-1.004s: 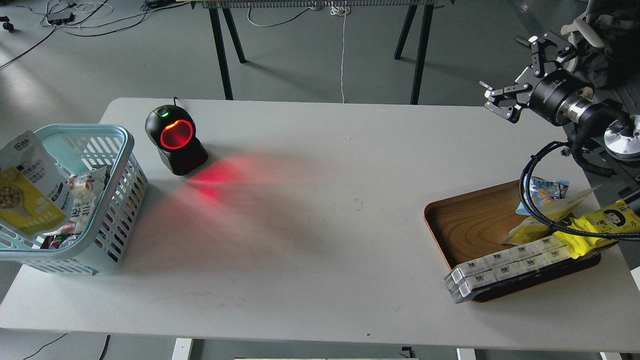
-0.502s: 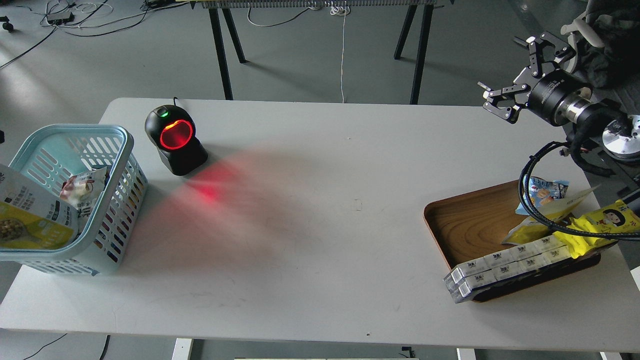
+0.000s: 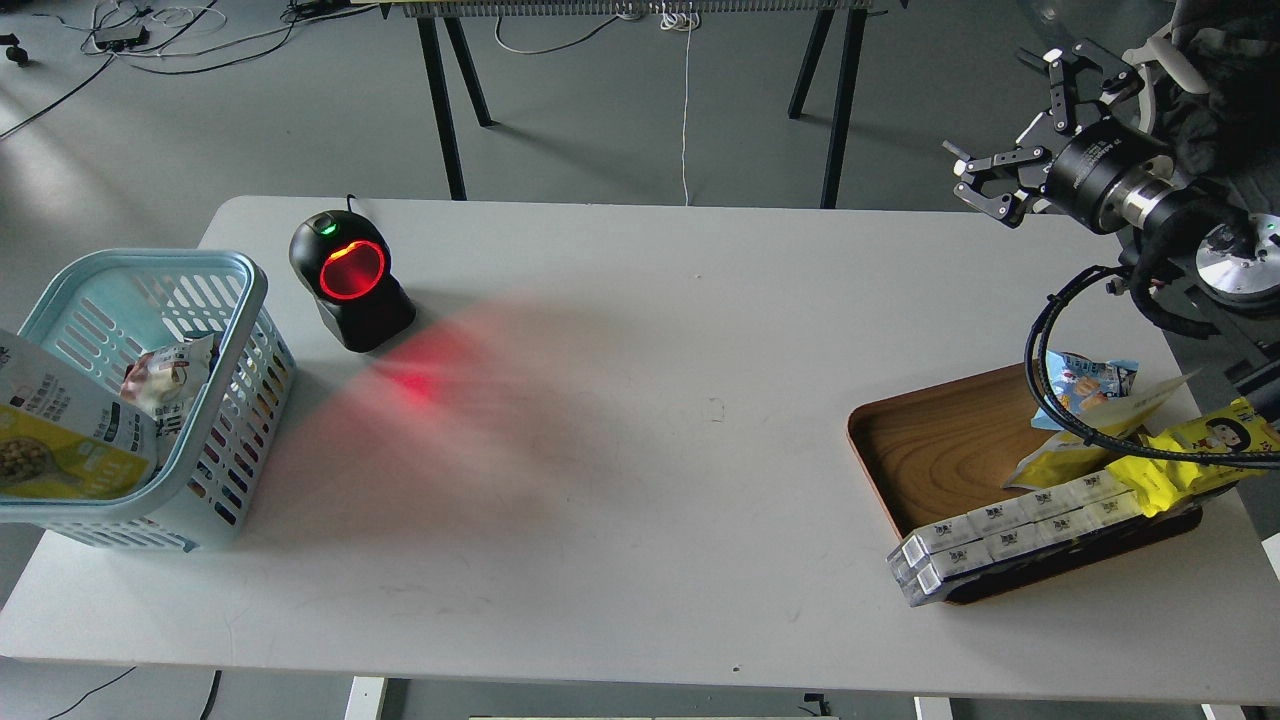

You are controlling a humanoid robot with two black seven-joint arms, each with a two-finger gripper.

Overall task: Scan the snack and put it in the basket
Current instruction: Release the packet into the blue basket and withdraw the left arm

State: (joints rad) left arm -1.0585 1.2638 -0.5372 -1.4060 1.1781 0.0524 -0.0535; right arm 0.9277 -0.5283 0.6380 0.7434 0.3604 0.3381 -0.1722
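The snack pouch (image 3: 60,440), white above and yellow below with a round nut picture, lies tilted inside the light blue basket (image 3: 240,330) at the table's left edge, its left part cut off by the frame. My right gripper (image 3: 1020,125) is open and empty, raised above the table's far right corner. My left gripper is out of view.
A black barcode scanner (image 3: 350,280) with a glowing red ring stands right of the basket and casts red light on the white table (image 3: 640,500). A wooden tray (image 3: 950,450) at the right holds white boxes (image 3: 1010,530), a yellow cartoon wrapper (image 3: 1200,450) and a small light-blue bag (image 3: 1090,380). A black cable loops over it.
The pouch dropped from upright above the basket's near corner down into the basket. My right gripper rose slightly and moved back, staying open.
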